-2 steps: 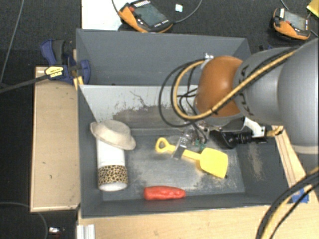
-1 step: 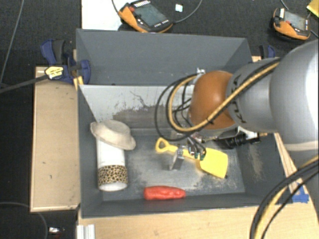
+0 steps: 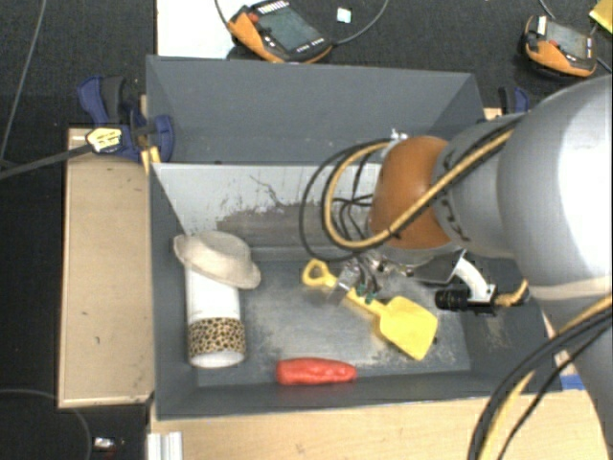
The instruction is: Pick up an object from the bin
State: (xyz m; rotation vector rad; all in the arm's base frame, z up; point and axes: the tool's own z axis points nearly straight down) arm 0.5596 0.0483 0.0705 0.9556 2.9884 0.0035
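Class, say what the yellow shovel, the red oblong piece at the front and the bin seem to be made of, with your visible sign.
Yellow shovel: likely moulded plastic; uniform bright colour, smooth blade.
Red oblong piece: plastic or rubber, hard to tell which; even colour, rounded, matt.
Bin: sheet metal, grey; flat folded walls, pale scuffs on the back slope.

White tube (image 3: 213, 305) w/ leopard band left, beige lump (image 3: 218, 257) at its top; red oblong obj (image 3: 316, 371) front.
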